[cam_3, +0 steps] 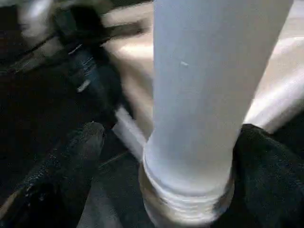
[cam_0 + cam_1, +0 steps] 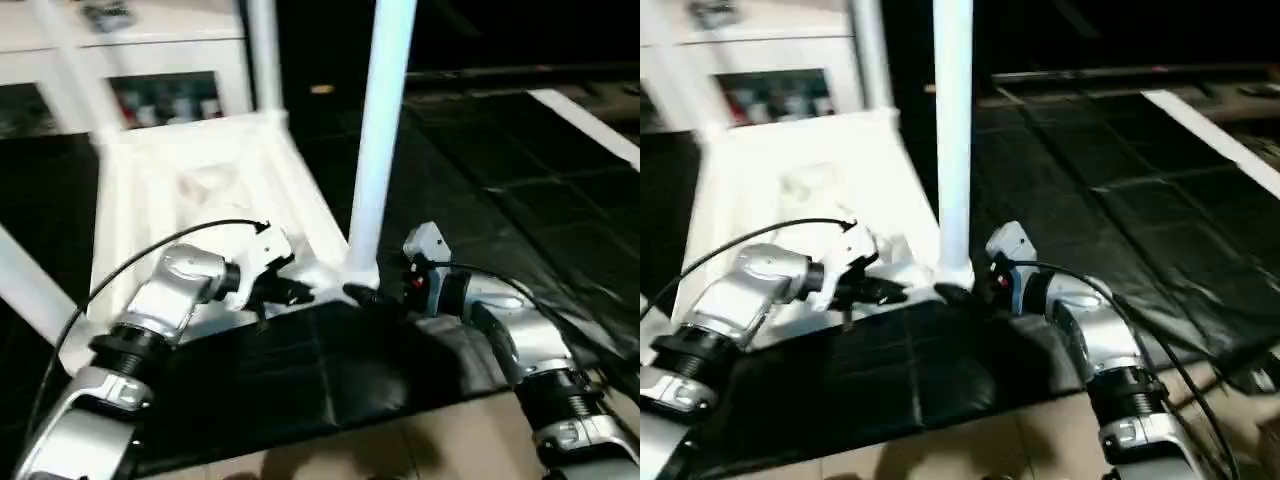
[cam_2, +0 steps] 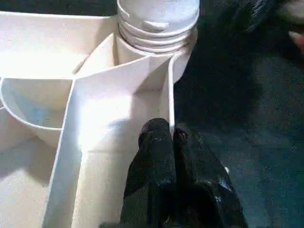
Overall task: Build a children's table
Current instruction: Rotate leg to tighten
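The children's table lies upside down on a black mat, its white ribbed top (image 2: 190, 190) facing up. A long white leg (image 2: 380, 130) stands upright in the near corner socket (image 3: 159, 23). My left gripper (image 2: 295, 293) is shut on the top's thin rim just beside that socket, with its fingers (image 3: 156, 156) pinched together on the wall. My right gripper (image 2: 370, 297) is open at the base of that leg (image 1: 204, 95), one finger (image 1: 80, 152) clear of it on one side and the other close against the far side.
Another leg (image 2: 262, 50) stands at the far corner and a third (image 2: 30, 290) slants at the left. A white cabinet with glass doors (image 2: 150, 60) is behind the table. The black mat (image 2: 300, 370) ends at a pale floor (image 2: 420, 450) close to me.
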